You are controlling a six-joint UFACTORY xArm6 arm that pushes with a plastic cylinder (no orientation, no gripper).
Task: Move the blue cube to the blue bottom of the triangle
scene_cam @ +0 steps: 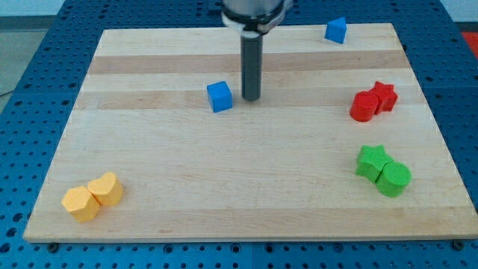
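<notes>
On inspection, my tip (252, 99) stood on the wooden desk (149, 187) in the upper middle of the frame, just beside the blue cube (219, 96) on its right, apart from it by a narrow gap. The rig carried no fingers, so there was no open or closed state to report. The blue triangle (336, 30) sat near the upper right edge, well apart from the cube. From that side, I judged, a push would drive the cube leftward, away from its goal; repositioning seemed necessary.
</notes>
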